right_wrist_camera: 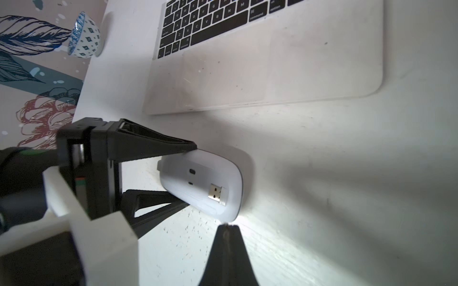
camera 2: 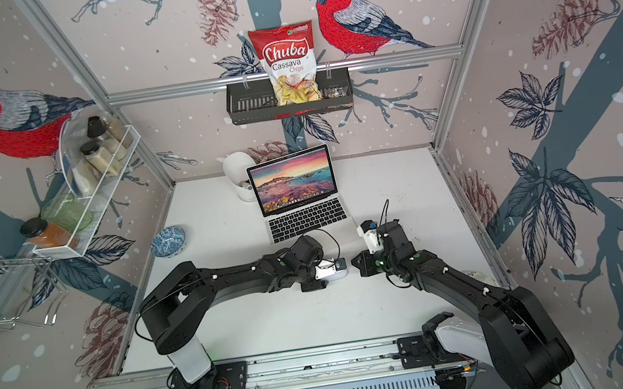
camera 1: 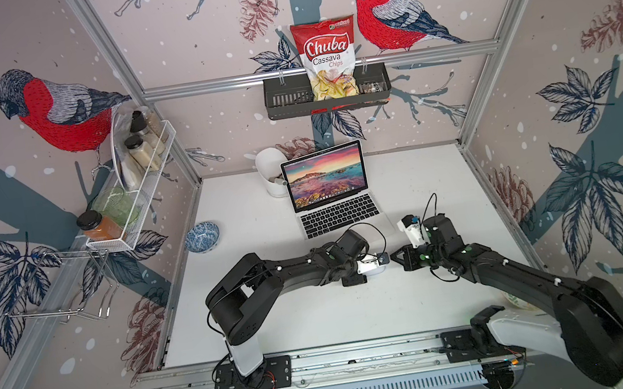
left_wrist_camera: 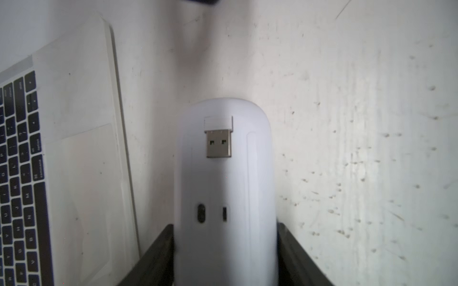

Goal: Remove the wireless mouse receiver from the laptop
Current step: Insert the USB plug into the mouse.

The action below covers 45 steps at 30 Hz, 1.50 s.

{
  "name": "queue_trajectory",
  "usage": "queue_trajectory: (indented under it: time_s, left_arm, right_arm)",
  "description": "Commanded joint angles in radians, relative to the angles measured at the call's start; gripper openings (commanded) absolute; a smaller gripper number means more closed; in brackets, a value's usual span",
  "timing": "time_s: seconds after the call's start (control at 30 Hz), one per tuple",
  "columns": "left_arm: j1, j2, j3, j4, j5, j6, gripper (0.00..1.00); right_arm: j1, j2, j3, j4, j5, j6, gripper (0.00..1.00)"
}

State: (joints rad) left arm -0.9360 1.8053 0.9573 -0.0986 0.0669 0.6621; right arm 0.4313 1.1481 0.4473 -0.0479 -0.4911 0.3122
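- wireless mouse (left_wrist_camera: 225, 193): small oval, white underside up w/ two small dark marks on it; clamped by its long sides btw jaws of left gripper (left_wrist_camera: 226, 247). Rounded end sticks out past the tips, w/ the closed tips of right gripper (right_wrist_camera: 225, 226) just beside its rim.
- receiver (left_wrist_camera: 218, 138): tiny USB plug, bare metal + white cap. Lies on the mouse underside, beyond the left jaws' tips, not in laptop.
- laptop (camera 1: 339, 216): slim silver, black keys, pale trackpad, lid open, seashore wallpaper lit. Lies flat to one side of left jaws; front corner near the mouse, apart.
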Motion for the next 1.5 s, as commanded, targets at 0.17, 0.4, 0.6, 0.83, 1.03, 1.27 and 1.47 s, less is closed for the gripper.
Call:
queue_trajectory:
  time_s: [0.17,0.4,0.6,0.83,1.03,1.27,1.47]
  left_arm:
    - [-0.003,0.031,-0.009,-0.199,0.003,0.021,0.48]
    - [-0.003,0.037,-0.008,-0.199,0.007,0.019,0.48]
    - [-0.004,0.039,-0.005,-0.199,0.008,0.018,0.48]
    - [-0.003,0.038,-0.006,-0.201,0.007,0.018,0.48]
    - [-0.003,0.039,-0.006,-0.204,0.007,0.019,0.48]
    - [-0.003,0.04,-0.008,-0.202,0.006,0.019,0.48]
    - [-0.003,0.04,-0.006,-0.204,0.007,0.019,0.48]
  right_arm:
    - [0.0,0.101,-0.02,0.154,-0.196,0.011,0.0]
    - [0.006,0.152,0.012,0.151,-0.196,-0.009,0.0]
    - [0.023,0.204,0.024,0.17,-0.188,-0.009,0.0]
    - [0.032,0.247,0.038,0.18,-0.148,-0.018,0.0]
    - [0.026,0.27,0.048,0.177,-0.12,-0.032,0.0]
    - [0.028,0.306,0.047,0.189,-0.108,-0.036,0.0]
    - [0.038,0.342,0.046,0.203,-0.091,-0.032,0.0]
